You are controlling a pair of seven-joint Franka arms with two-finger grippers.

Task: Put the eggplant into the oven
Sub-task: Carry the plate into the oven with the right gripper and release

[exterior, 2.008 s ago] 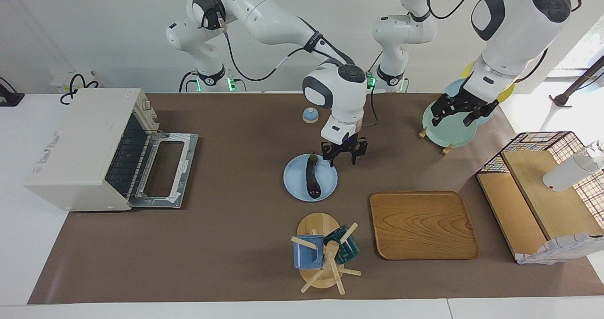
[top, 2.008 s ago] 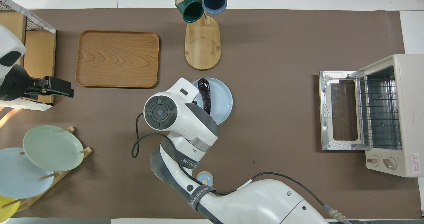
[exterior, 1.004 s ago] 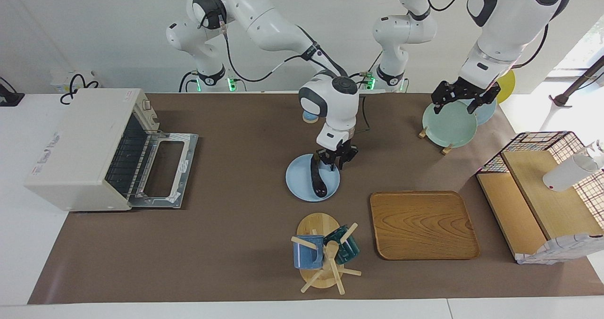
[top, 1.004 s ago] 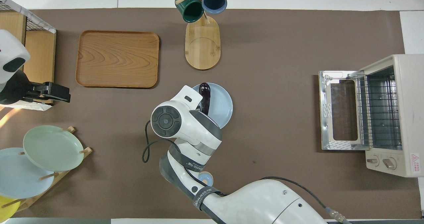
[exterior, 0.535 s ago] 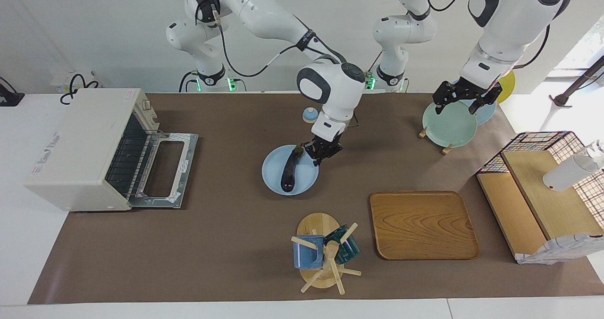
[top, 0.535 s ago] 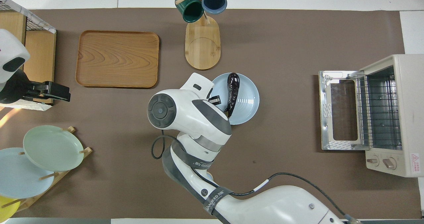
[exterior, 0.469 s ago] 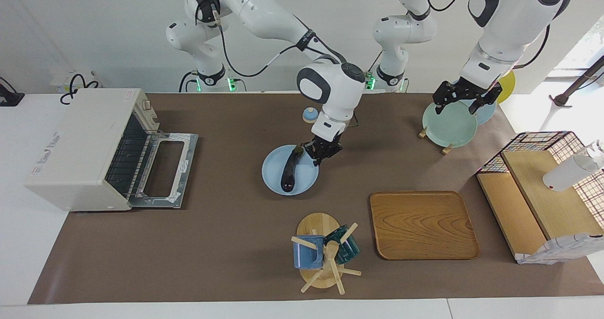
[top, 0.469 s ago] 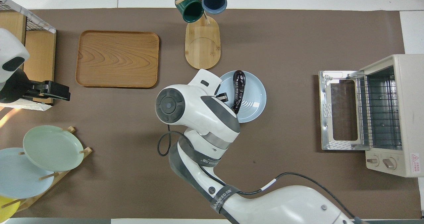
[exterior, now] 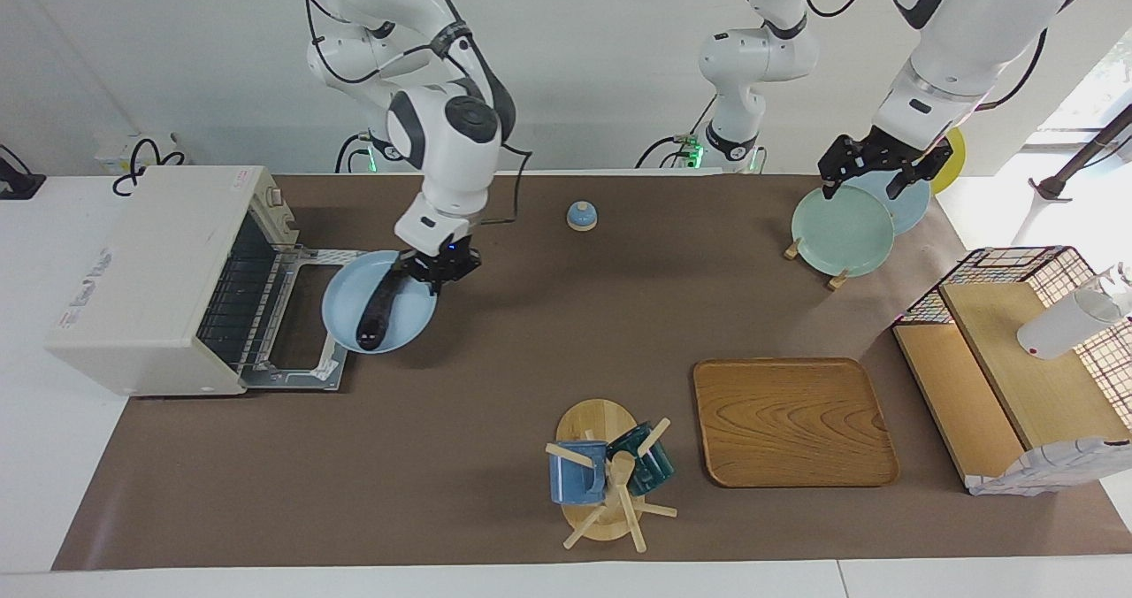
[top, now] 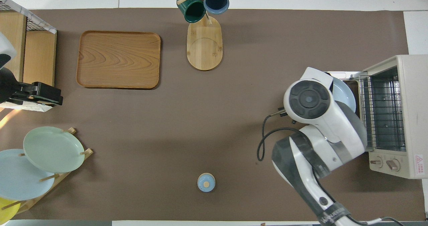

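Note:
The dark purple eggplant lies on a light blue plate. My right gripper is shut on the plate's rim and holds it, tilted, over the outer edge of the open drop-down door of the cream-white oven. In the overhead view the right arm hides the eggplant; only part of the plate shows in front of the oven. My left gripper is open and empty by the wire shelf rack, and waits there.
A plate rack with a green plate stands at the left arm's end. A wooden tray, a mug tree, a small blue bell and a wire shelf rack are also on the mat.
My right gripper has carried the blue plate with the eggplant from the table's middle to the oven's open door. The left gripper has risen a little by the wire shelf rack.

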